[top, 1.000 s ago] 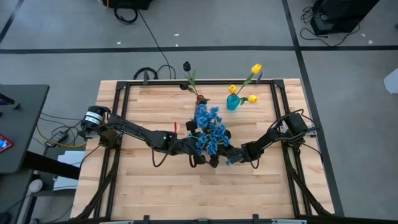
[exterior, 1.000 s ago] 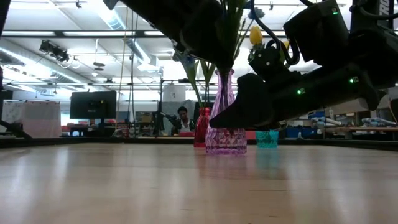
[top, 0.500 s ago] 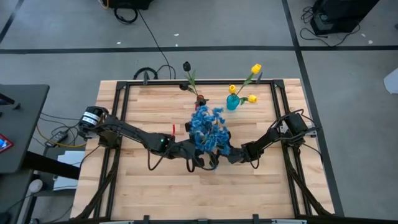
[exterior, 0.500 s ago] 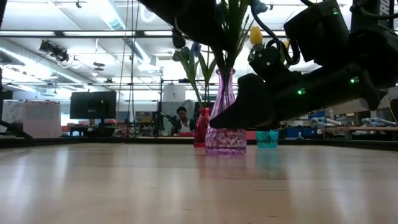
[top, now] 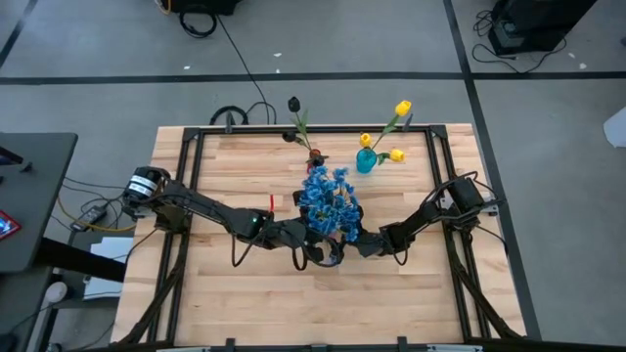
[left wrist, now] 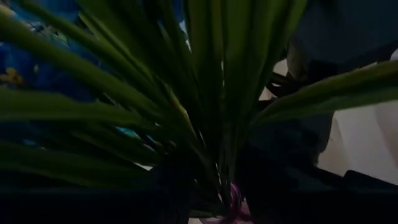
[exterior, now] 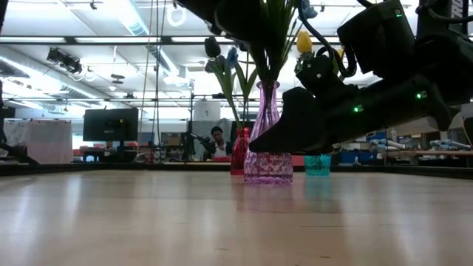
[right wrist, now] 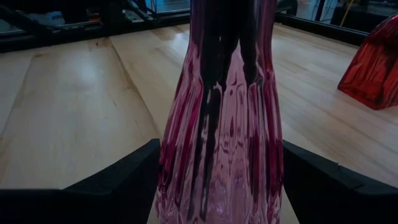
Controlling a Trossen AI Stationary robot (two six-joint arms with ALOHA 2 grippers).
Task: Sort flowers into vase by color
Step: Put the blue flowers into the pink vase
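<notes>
**Steadying the vase while the blue stems settle**

At the middle of the table (top: 245,303), the right gripper (right wrist: 221,186) was clamped on the base of the pink vase (exterior: 267,148), one dark finger (right wrist: 124,180) pressed against each side of the ribbed glass. That hold looked low and square, which is what a tall, narrow vase needs: it would tip easily if the stems were tugged sideways.

The left gripper (top: 321,251) sat just above the vase mouth, buried among the green stems and long leaves of the blue flowers (top: 328,200). Its wrist camera saw only leaves and shadow, so I could not tell whether it was gripping the stems or had let them go. The stems already ran down inside the glass, so the bunch seemed seated or close to it.

To do this step well, the left arm should probably let go fully and lift straight up, clear of the leaves, so nothing snags and drags the bunch out. The right hold should go only once the vase stands quiet.

Just behind stood the red vase (exterior: 239,151) with the dark flower (top: 293,102). Beside it stood the teal vase (top: 366,161) with the yellow flowers (top: 396,154). Each colour appeared to have its own vase. Far beyond the table, a person (exterior: 216,140) sat in the room.
</notes>
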